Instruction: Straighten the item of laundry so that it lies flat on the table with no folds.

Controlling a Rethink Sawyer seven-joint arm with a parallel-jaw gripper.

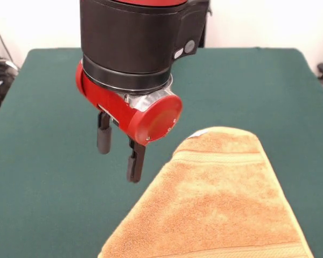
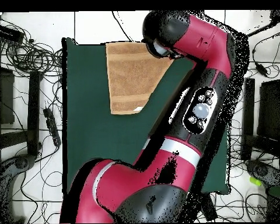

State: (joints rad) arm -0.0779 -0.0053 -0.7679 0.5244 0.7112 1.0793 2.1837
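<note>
Front view: the gripper hangs below the red and black arm, over bare green cloth of the table. Its two dark fingers point down with a clear gap between them and nothing in it — jaws apart, empty. The tips look to be above the cloth, though whether they touch it cannot be told from this angle.

The orange-tan hand towel lies at the picture's lower right, running off the bottom edge. Its far end is rounded and narrower than the near part, which suggests a fold or doubled layer there. A flat woven stripe band crosses it near that far end; a small white tag shows at the top edge. The gripper stands just beside the towel's left edge, on the picture's left of it, not touching it.

Overhead view: the towel sits at the table's far edge from the robot base, at the picture's top, its upper edge at the table's rim. The arm reaches diagonally up from the base and its wrist covers the towel's upper right corner — the gripper itself is hidden under it. The towel's right side is its own slanted edge; a stripe band runs near its lower edge.
</note>
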